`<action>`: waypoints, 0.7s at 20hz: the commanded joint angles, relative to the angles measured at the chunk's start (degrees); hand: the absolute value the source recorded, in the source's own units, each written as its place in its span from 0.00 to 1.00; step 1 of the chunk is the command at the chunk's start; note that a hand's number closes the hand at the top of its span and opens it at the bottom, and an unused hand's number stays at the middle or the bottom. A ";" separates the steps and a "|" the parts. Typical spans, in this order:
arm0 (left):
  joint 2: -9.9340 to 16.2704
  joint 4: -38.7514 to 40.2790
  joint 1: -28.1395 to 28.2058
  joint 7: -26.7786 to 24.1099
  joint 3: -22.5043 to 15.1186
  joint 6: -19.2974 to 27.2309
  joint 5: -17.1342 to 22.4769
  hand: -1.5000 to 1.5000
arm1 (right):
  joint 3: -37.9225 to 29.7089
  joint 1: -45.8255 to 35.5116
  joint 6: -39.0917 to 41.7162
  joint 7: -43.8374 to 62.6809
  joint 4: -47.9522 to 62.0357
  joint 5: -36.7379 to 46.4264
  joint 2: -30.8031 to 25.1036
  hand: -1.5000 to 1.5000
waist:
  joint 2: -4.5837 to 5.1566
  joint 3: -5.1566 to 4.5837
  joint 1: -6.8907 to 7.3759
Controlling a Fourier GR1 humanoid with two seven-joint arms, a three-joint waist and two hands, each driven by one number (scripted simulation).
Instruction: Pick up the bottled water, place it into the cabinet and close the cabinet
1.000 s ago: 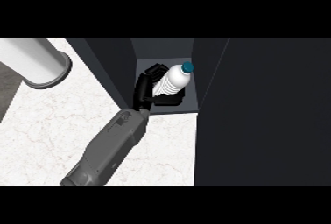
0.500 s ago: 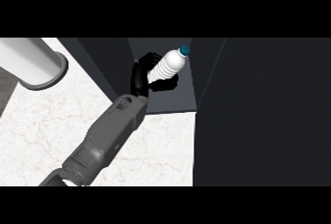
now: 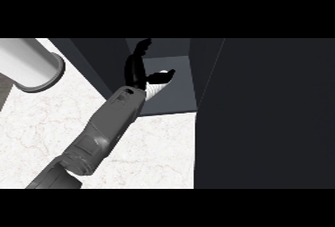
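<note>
bottled water released inside cabinet

A white marbled bench with faint pinkish veins fills the lower left of the view. At the upper left a large pale grey cylinder with a flared rim lies tilted, its rim end at the bench's far left corner. Beyond that corner, along the left edge, shows a strip of darker brownish floor

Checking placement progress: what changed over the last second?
The hand released the bottled water inside the cabinet, forearm reaching further in; the bottle's cap is now hidden. The grip opened; the grey cylinder did not move.
</note>
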 commanded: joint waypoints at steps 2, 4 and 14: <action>-0.75 0.64 -1.66 -3.50 2.14 0.09 0.90 0.00 | -1.63 -0.32 0.98 0.44 -0.90 -4.96 0.22 0.00 | 0.16 -0.02 -0.20; 0.29 -0.72 -1.55 -6.77 2.89 -4.39 1.03 0.00 | -2.69 -0.71 0.80 2.20 -3.86 -5.21 -0.21 0.00 | 0.03 -0.07 1.13; -0.79 -9.46 -0.42 -17.63 10.61 -21.54 10.82 1.00 | 0.16 -0.18 2.17 3.23 -5.20 -2.73 -0.49 0.00 | -0.47 -0.08 0.88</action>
